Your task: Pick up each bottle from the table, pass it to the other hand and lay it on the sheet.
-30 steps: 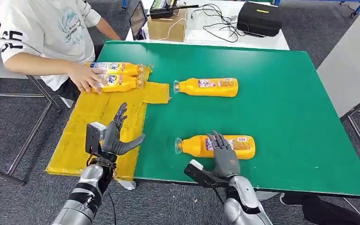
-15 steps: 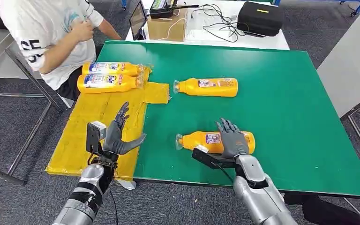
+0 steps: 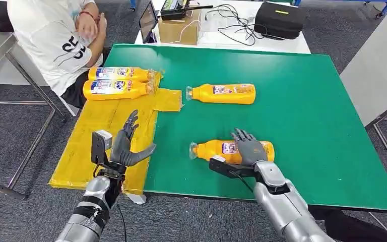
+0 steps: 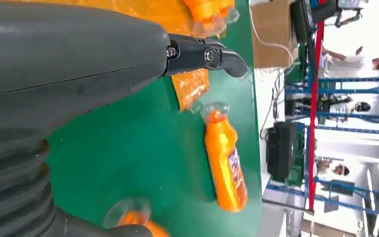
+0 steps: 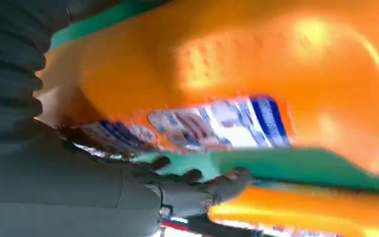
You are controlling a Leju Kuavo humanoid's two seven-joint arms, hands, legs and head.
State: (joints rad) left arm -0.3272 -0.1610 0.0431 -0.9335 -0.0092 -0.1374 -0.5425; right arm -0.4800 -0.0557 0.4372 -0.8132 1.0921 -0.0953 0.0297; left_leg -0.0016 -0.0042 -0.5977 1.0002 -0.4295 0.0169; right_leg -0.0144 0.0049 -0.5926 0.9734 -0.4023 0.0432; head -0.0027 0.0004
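Bottles number four, all orange plastic with printed labels and clear caps, all lying on their sides. Two lie side by side at the far end of the yellow sheet (image 3: 101,136), the rear sheet bottle (image 3: 121,74) touching the front sheet bottle (image 3: 116,88), caps pointing toward the tabletop's middle. The far bottle (image 3: 221,94) lies alone on the green tabletop (image 3: 307,101), just beside the sheet's far corner, cap toward the sheet. The near bottle (image 3: 232,151) lies close to the tabletop's front edge, cap to the left. The right hand (image 3: 250,147) rests on top of the near bottle with its fingers draped over the body near the label; the right wrist view shows label and orange plastic tight against the palm, yet whether the fingers have closed around it cannot be told. The left hand (image 3: 126,146) hovers above the sheet's near right edge, holding nothing, fingers spread and thumb out. The sheet is wrinkled, taped-looking yellow material overhanging the tabletop's left side. One person in a white printed shirt (image 3: 55,35) sits at the far left corner, hand at the chest. Beyond the tabletop stand a cardboard box (image 3: 179,27), loose cables (image 3: 232,22) and a black case (image 3: 279,19) on a white surface.
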